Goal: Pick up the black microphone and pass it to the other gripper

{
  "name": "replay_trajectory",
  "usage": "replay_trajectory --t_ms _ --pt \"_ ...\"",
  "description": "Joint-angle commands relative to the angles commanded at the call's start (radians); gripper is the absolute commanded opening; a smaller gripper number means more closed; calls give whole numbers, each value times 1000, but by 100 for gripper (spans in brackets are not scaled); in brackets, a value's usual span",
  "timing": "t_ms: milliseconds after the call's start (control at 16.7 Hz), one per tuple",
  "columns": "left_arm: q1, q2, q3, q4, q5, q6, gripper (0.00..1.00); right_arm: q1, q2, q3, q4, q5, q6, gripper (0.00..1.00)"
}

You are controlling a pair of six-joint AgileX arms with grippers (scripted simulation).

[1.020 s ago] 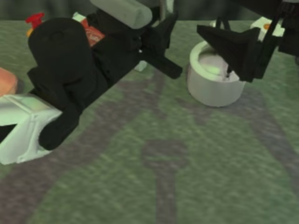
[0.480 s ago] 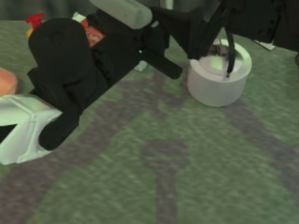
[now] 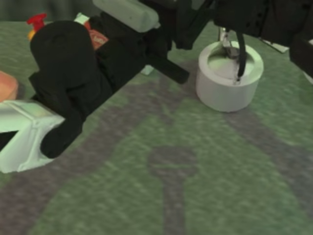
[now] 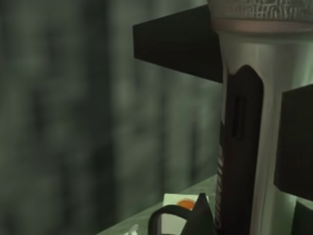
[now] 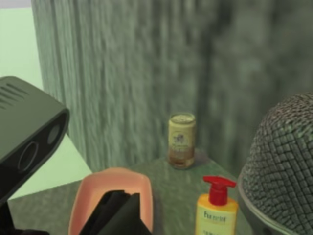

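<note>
L gripper (image 4: pixel 259 112) raised at table's far edge, top-centre of top view, fingers pinching black microphone (image 4: pixel 254 127) on handle; mic upright, mesh head (image 5: pixel 279 171) up, off table. R gripper (image 3: pixel 188 24) at mic from right side, just beside L one; can't tell if spread or closed. White round pot (image 3: pixel 229 81) w/ arched handle below R arm. Yellow bottle (image 5: pixel 216 208), pink tray (image 5: pixel 111 196), can (image 5: pixel 182 140) on table's left
</note>
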Motion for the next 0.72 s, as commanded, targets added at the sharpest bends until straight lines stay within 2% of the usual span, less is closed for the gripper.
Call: replay_trajectory --t_ms 720 --pt "0 0 0 0 0 0 0 0 0 0 0 0 0 2"
